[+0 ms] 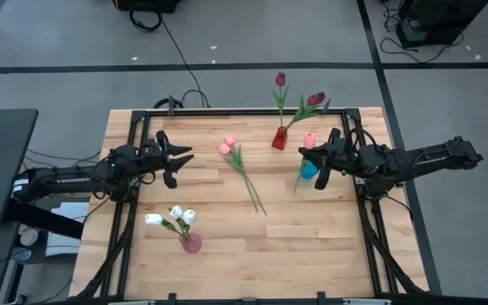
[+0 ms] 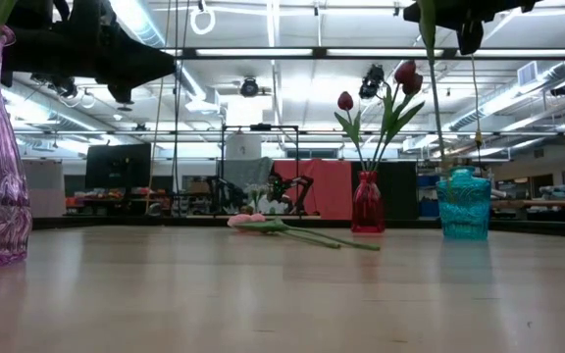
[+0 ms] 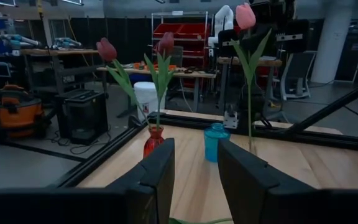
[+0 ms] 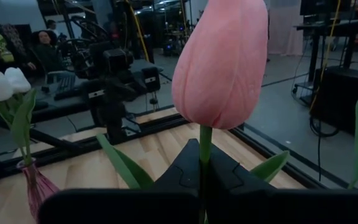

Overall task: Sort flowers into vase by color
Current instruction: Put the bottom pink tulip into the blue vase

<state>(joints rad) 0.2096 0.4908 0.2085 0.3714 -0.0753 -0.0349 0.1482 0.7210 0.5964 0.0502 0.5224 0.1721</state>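
My right gripper (image 4: 204,167) is shut on a pink tulip (image 4: 219,62) and stands beside the blue vase (image 1: 309,170) near the table's right edge. The red vase (image 1: 279,138) at the far edge holds two dark red tulips (image 3: 106,48). The pink vase (image 1: 191,243) at the near edge holds white tulips (image 4: 4,84). Two pink tulips (image 1: 227,146) lie flat on the middle of the table. Near the left edge my left gripper (image 3: 194,174) stands open above the table, with nothing between its fingers. My right gripper pinches the pink tulip's green stem (image 4: 205,144) between its two fingers, a little below the bud. The fingers come level from the table's right side and lie across the stem. The tulip stands upright, lifted clear; its lower stem (image 2: 437,118) hangs toward the blue vase's mouth.
A black frame rail (image 1: 227,110) runs along the table's far edge behind the red vase. Bare wood (image 1: 295,246) lies between the pink vase and the table's right side.
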